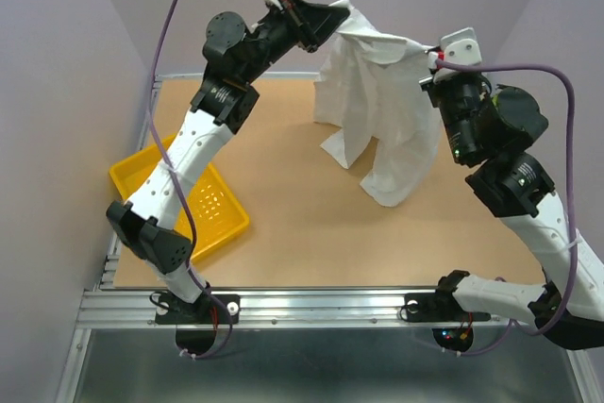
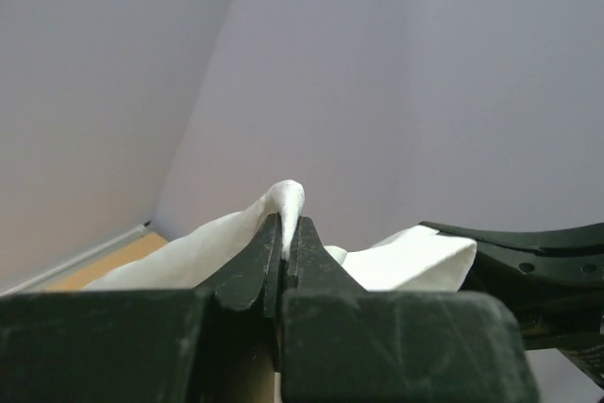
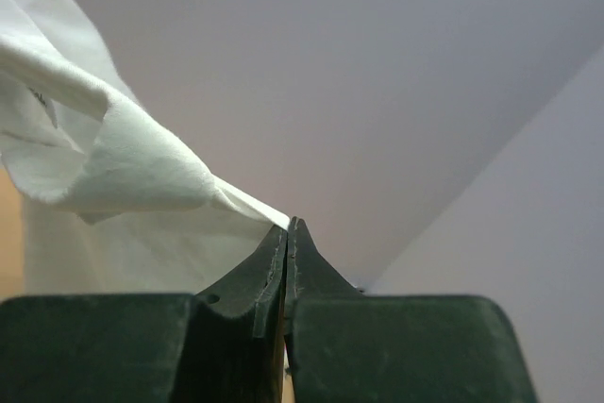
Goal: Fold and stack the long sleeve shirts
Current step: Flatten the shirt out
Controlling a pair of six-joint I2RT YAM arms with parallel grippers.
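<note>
A white long sleeve shirt (image 1: 377, 106) hangs in the air over the far half of the table, held up between both grippers, its lower folds dangling toward the board. My left gripper (image 1: 344, 16) is shut on its upper left edge; in the left wrist view the cloth (image 2: 283, 200) pokes out between the closed fingertips. My right gripper (image 1: 432, 49) is shut on the upper right edge; in the right wrist view a thin corner of the shirt (image 3: 123, 167) is pinched at the tips. Collar and buttons are hidden in the folds.
A yellow plastic tray (image 1: 193, 200) sits on the left side of the brown table (image 1: 302, 233), partly under the left arm. Lilac walls stand at the back and sides. A metal rail (image 1: 311, 304) runs along the near edge.
</note>
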